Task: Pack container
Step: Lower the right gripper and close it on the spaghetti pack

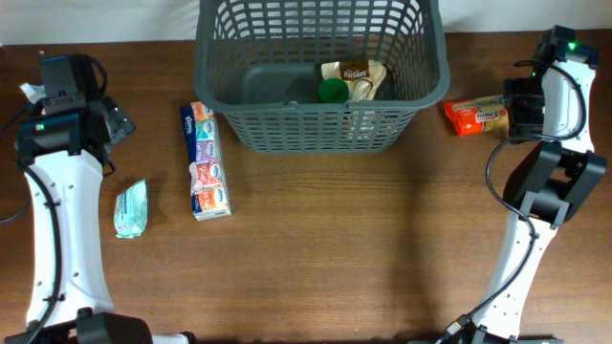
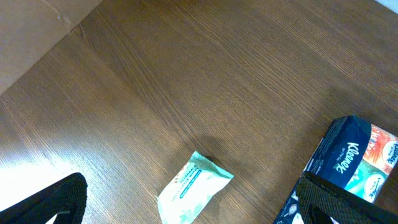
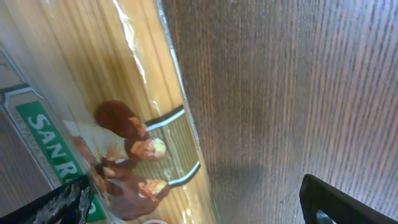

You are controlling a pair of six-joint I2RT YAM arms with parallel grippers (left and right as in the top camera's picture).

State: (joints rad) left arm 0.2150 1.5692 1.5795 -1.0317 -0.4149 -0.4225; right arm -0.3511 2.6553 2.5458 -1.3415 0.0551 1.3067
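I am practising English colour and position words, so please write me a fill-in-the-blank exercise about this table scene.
1. Inside the basket, beside the beige bag, sits something with a round ____ top.
2. The orange packet lies on the table, to the ____ of the basket.
3. The left fingers and the right fingers hold nothing; both pairs are ____.

Missing words: green; right; open.

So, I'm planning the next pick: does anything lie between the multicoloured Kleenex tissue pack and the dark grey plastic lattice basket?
Nothing visible does. The long multicoloured Kleenex tissue pack lies beside the left wall of the dark grey plastic lattice basket, on bare wooden table. It likely needs lifting over that wall.
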